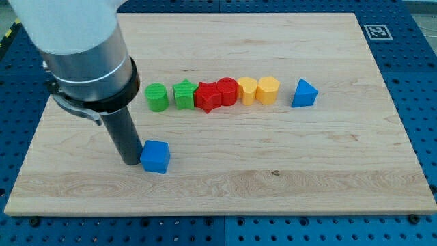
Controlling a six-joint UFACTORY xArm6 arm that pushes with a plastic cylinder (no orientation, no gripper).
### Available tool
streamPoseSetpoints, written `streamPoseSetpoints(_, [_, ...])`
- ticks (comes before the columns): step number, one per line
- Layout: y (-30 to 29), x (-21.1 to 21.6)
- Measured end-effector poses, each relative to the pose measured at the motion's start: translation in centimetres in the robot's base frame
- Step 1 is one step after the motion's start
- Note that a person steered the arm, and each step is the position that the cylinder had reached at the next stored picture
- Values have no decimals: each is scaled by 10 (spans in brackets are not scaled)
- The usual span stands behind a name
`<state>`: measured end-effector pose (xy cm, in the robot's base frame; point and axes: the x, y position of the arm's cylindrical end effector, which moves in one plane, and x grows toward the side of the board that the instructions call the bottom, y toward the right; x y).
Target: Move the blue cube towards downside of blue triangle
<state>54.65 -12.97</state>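
The blue cube (156,156) lies on the wooden board (273,178) at the lower left. My tip (131,162) stands right against the cube's left side, touching or nearly touching it. The blue triangle (304,93) sits far to the right and higher up, at the right end of a row of blocks. The arm's grey and white body fills the view's top left and hides part of the board there.
A row of blocks runs across the board's middle: a green cylinder (157,97), a green star (184,94), a red star (207,97), a red cylinder (227,91), a yellow block (248,90) and a yellow hexagon (268,89). A fiducial marker (375,31) is at top right.
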Motion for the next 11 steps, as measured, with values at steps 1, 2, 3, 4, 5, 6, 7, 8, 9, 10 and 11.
streamPoseSetpoints(1, [22,0])
streamPoseSetpoints(2, [44,0])
streamPoseSetpoints(3, [60,0])
streamPoseSetpoints(4, [63,1])
streamPoseSetpoints(5, [69,1])
streamPoseSetpoints(6, [70,1])
streamPoseSetpoints(7, [72,1])
streamPoseSetpoints(8, [84,1])
streamPoseSetpoints(9, [101,1])
streamPoseSetpoints(10, [129,1])
streamPoseSetpoints(11, [146,1])
